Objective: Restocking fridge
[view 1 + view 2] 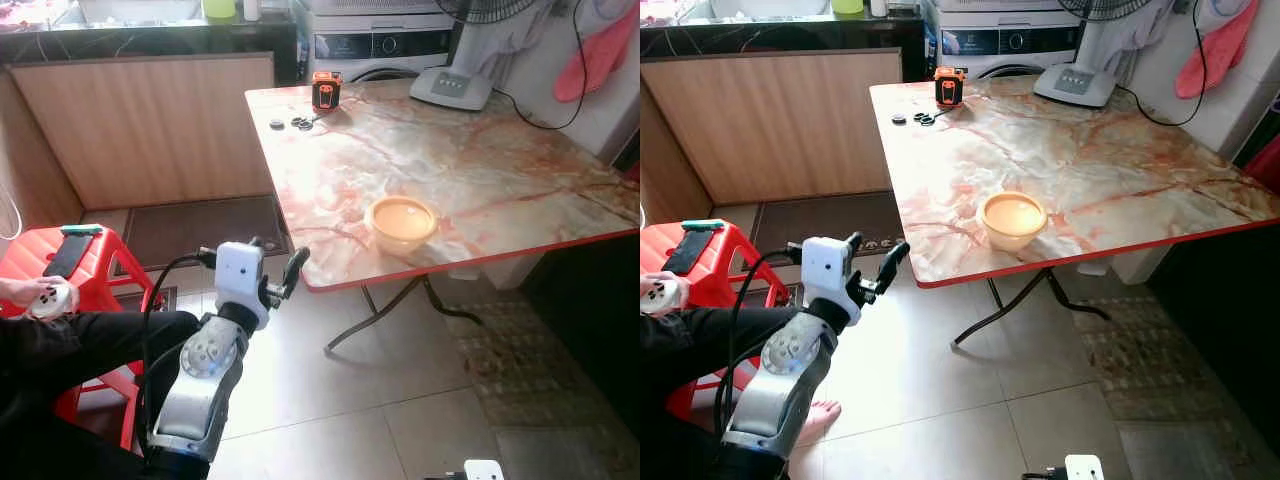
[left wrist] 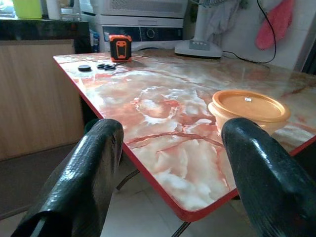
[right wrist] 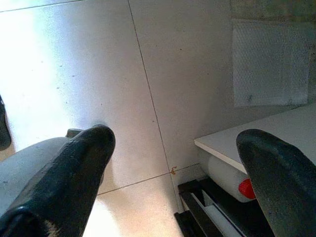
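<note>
Left wrist view: the left claw point(image 2: 168, 163), fingers spread wide and empty, faces the round lidded orange plastic bowl point(image 2: 251, 109) ahead-right near the marble-patterned worktop point(image 2: 163, 98) edge.

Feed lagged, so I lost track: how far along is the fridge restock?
Nothing shows as stocked. The lidded orange container sits on the marble table near its front edge. The left gripper is open and empty, raised short of that edge. Right gripper hangs open over the floor.
</note>
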Controlling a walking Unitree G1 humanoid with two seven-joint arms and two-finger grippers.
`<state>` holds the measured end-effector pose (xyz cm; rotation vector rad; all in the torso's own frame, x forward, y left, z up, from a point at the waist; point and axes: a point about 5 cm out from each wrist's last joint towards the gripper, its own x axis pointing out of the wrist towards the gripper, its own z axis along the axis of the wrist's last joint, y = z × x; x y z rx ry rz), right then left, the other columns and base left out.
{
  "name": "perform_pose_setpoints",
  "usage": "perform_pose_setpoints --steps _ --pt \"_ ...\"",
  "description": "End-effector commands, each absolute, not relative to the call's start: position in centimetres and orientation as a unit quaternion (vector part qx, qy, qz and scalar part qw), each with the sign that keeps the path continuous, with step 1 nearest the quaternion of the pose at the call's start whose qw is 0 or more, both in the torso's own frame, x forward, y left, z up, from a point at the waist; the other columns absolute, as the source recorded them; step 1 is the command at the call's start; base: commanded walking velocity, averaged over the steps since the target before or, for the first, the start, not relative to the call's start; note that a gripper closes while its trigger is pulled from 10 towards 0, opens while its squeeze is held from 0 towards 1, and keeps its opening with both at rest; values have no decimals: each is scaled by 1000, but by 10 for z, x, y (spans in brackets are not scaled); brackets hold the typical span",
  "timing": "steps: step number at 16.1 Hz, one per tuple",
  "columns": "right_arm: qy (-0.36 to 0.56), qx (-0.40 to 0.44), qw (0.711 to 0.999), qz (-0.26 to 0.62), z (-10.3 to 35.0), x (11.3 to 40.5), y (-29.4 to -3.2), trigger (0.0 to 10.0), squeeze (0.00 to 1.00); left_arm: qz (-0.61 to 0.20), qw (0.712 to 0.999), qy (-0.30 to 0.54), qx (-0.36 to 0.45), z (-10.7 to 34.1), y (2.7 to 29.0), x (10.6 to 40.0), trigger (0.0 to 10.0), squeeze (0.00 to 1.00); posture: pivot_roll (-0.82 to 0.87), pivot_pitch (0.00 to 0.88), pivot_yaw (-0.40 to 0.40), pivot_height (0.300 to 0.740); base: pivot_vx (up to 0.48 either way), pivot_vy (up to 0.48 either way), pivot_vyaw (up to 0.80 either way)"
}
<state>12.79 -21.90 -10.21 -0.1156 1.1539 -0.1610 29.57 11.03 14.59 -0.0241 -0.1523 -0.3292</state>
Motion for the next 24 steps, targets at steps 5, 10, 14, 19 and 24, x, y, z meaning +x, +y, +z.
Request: perform_pose_setpoints --steps 5,10,14,19,24 --pt "544 -51 833 -86 -102 129 -220 10000 0 -183 980 -78 4 149 103 295 10000 0 -47 0 -32 740 0 0 0" --pt "542 -49 834 -88 -101 130 -220 10000 0 -180 981 -77 6 149 105 295 10000 0 -45 0 -35 740 48 0 0" --pt "538 -45 836 -92 -101 130 -220 10000 0 -181 980 -81 6 150 105 295 10000 0 -46 0 -35 740 260 0 0" --pt "539 -43 836 -94 -101 130 -221 10000 0 -182 980 -83 6 151 104 295 10000 0 -45 0 -36 740 160 0 0" --pt "541 -46 835 -91 -101 130 -221 10000 0 -183 980 -83 7 151 104 295 10000 0 -41 0 -38 740 97 0 -426"
